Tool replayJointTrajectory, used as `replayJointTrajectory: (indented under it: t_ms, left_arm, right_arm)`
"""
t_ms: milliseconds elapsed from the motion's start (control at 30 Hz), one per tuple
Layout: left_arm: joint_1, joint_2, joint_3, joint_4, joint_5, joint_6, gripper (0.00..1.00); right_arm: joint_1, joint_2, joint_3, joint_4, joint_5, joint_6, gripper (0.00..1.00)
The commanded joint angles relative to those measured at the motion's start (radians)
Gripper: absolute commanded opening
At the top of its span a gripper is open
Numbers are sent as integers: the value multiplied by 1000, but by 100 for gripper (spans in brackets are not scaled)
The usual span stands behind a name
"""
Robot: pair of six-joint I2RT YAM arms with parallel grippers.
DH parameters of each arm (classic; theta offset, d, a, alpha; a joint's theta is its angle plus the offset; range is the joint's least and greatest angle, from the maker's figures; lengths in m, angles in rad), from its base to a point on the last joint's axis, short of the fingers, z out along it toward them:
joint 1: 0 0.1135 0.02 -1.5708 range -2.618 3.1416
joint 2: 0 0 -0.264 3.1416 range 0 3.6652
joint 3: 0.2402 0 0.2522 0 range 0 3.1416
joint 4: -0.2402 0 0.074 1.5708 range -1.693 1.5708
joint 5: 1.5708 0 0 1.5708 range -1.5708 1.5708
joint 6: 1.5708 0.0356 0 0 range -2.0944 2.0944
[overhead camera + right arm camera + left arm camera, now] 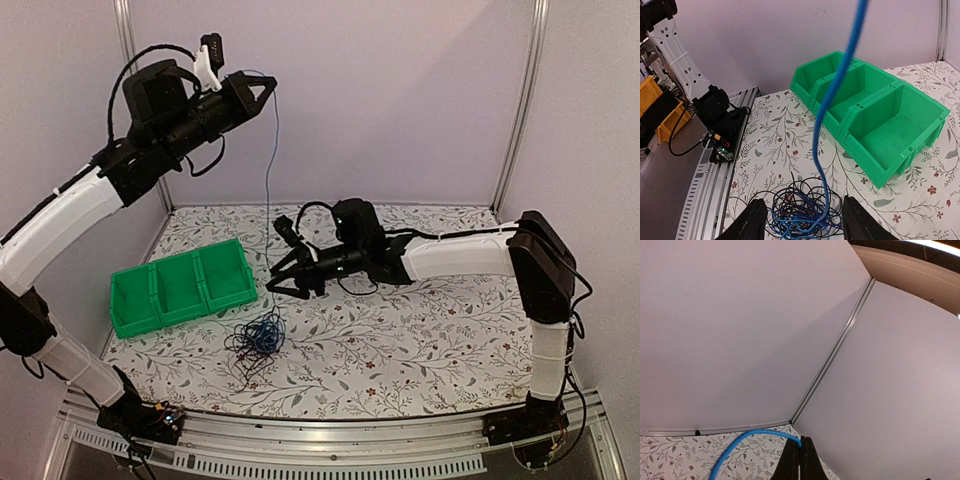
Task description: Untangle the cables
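Observation:
High above the table, my left gripper (pixel 264 90) (pixel 801 447) is shut on the end of the blue cable (pixel 270 170) (pixel 735 442). That cable hangs straight down to a tangle of blue and black cables (pixel 260 338) (pixel 807 212) lying on the floral table in front of the green bin (pixel 180 288) (pixel 880 117). My right gripper (pixel 283 288) (pixel 805 227) hovers well above the tangle, open. The hanging blue strand (pixel 837 85) passes between its spread fingers without being pinched.
The green three-compartment bin stands left of the tangle. At the near edge are the aluminium rail (pixel 330 440) and the left arm's base with a circuit board (pixel 722 145). Yellow bins (pixel 662 112) sit off the table. Walls enclose the back and sides.

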State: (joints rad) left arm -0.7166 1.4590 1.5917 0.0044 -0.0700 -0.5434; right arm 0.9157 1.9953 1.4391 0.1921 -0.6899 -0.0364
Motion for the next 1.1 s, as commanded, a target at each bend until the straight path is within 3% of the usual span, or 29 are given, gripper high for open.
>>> replayJointTrajectory:
  t_ms: [0, 300, 400, 500, 667, 967, 1067]
  left_arm:
    - [8, 24, 182, -120, -22, 21, 0]
    - [7, 101, 564, -248, -6, 75, 0]
    - [6, 124, 663, -260, 8, 88, 0]
    - [6, 143, 739, -253, 19, 118, 0]
    - [6, 115, 694, -257, -20, 210, 0]
    - [22, -105, 163, -120, -169, 185, 0]
    - [43, -157, 32, -92, -173, 143, 0]
  right_arm:
    - [4, 118, 26, 156, -11, 176, 47]
    - [37, 271, 93, 185, 23, 205, 13]
    - [41, 307, 78, 171, 89, 228, 11]
    - [40, 300, 21, 139, 126, 234, 26]
    - [32, 151, -97, 32, 114, 96, 33]
    - [-104, -199, -117, -345, 70, -257, 62]
    - [-143, -301, -118, -444, 110, -346, 66]
